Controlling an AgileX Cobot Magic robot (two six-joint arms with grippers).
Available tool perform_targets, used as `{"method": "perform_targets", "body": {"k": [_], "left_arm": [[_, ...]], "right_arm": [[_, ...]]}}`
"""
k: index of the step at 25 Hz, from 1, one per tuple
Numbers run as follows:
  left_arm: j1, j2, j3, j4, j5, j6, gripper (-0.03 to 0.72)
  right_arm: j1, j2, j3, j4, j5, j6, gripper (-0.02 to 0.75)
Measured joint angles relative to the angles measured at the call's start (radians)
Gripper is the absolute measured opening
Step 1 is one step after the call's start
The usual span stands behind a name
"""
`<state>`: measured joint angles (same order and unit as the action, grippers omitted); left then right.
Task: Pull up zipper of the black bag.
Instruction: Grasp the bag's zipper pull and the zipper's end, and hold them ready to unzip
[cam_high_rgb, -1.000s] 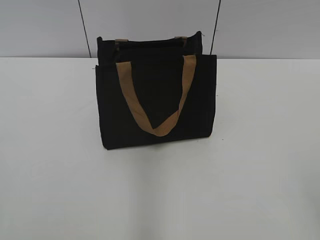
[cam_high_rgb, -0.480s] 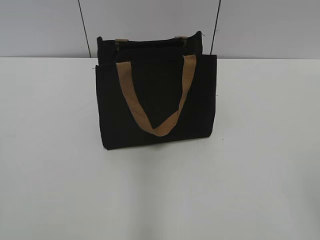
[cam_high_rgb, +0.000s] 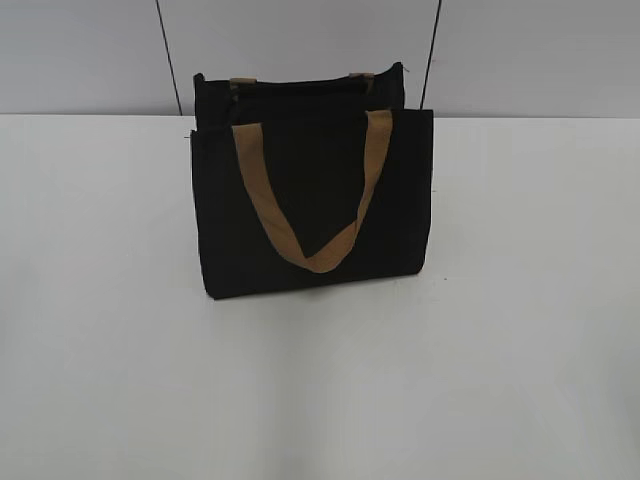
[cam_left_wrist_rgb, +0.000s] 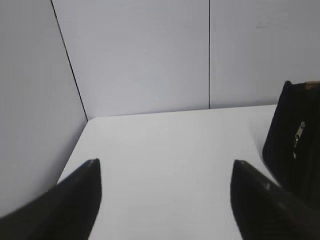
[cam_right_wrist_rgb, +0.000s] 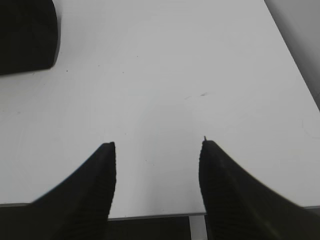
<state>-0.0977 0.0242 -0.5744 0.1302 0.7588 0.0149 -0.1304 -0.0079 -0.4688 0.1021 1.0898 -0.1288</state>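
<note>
The black bag (cam_high_rgb: 312, 190) stands upright on the white table at the back middle of the exterior view, with a tan strap handle (cam_high_rgb: 312, 200) hanging down its front. Neither gripper shows in that view. In the left wrist view the bag's end (cam_left_wrist_rgb: 297, 145) is at the right edge, with the small silver zipper pull (cam_left_wrist_rgb: 299, 134) on it. My left gripper (cam_left_wrist_rgb: 165, 167) is open and empty over bare table, left of the bag. My right gripper (cam_right_wrist_rgb: 157, 146) is open and empty near the table's front edge; a corner of the bag (cam_right_wrist_rgb: 25, 35) shows top left.
The white table (cam_high_rgb: 500, 350) spreads around the bag. Grey wall panels (cam_high_rgb: 300, 40) stand right behind it. In the left wrist view a side wall (cam_left_wrist_rgb: 30, 100) closes the table's left edge. The table's front edge (cam_right_wrist_rgb: 150, 216) runs under my right gripper.
</note>
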Motion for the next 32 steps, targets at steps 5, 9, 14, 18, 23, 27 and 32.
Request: {"method": "perform_targets", "body": {"k": [5, 9, 14, 18, 23, 27, 32], "left_arm": [[-0.007, 0.096, 0.009, 0.011, -0.315, 0.000, 0.580], [-0.025, 0.258, 0.085, 0.004, -0.519, -0.005, 0.573], [-0.031, 0.558, 0.246, -0.002, -0.976, -0.006, 0.566], [-0.031, 0.836, 0.302, 0.035, -1.270, -0.109, 0.563], [-0.030, 1.124, 0.303, 0.176, -1.479, -0.225, 0.563], [0.026, 1.328, 0.292, 0.332, -1.599, -0.270, 0.563], [0.137, 1.558, 0.225, 0.548, -1.771, -0.428, 0.563]], "right_arm": [[0.000, 0.000, 0.000, 0.000, 0.000, 0.000, 0.409], [0.000, 0.000, 0.000, 0.000, 0.000, 0.000, 0.409], [0.000, 0.000, 0.000, 0.000, 0.000, 0.000, 0.409], [0.000, 0.000, 0.000, 0.000, 0.000, 0.000, 0.409], [0.000, 0.000, 0.000, 0.001, 0.000, 0.000, 0.409], [0.000, 0.000, 0.000, 0.001, 0.000, 0.000, 0.409], [0.000, 0.000, 0.000, 0.001, 0.000, 0.000, 0.409]]}}
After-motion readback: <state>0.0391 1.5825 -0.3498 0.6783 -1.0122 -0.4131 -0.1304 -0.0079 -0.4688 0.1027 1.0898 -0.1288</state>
